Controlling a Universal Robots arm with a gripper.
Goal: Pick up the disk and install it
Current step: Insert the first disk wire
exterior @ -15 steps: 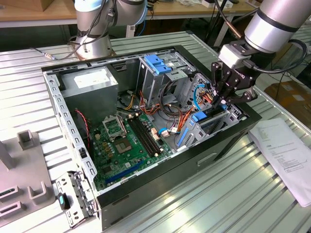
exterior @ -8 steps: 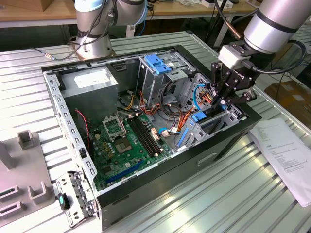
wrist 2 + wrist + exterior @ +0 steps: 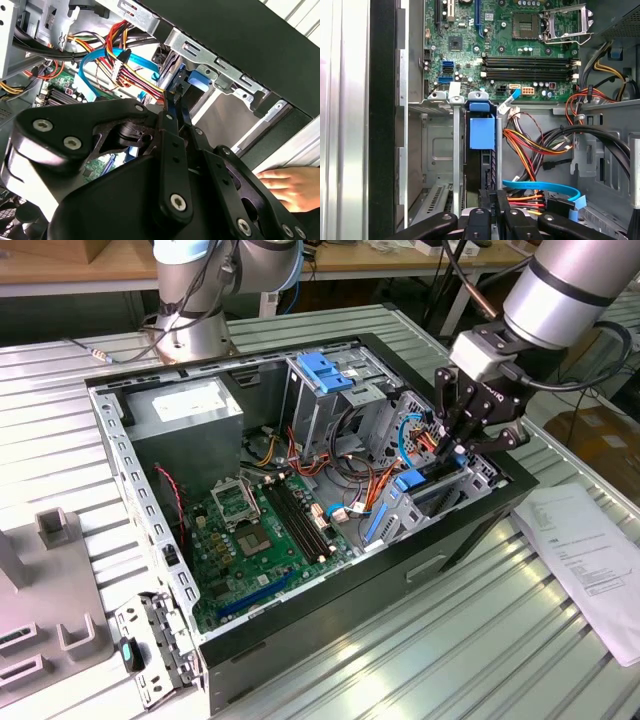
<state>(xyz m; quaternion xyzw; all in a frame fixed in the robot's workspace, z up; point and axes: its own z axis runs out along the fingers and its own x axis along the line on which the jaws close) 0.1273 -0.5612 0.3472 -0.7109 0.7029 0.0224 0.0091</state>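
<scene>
The disk (image 3: 487, 167) stands on edge inside the drive cage slot of the open computer case (image 3: 480, 525), a blue plastic rail (image 3: 482, 132) along its side and a blue tab (image 3: 410, 480) at its end. My gripper (image 3: 455, 445) hangs over that slot at the exterior view's right. In both wrist views its black fingers (image 3: 501, 207) are drawn together, with their tips (image 3: 172, 102) right at the disk's near end; whether they touch it is hidden. Nothing thick sits between them.
Orange, yellow and blue cables (image 3: 535, 145) crowd beside the cage. The motherboard (image 3: 255, 525), a grey power supply (image 3: 185, 405) and a blue latch (image 3: 325, 370) lie inside the case. A person's hand (image 3: 295, 185) rests outside it. Paper (image 3: 590, 550) lies on the table.
</scene>
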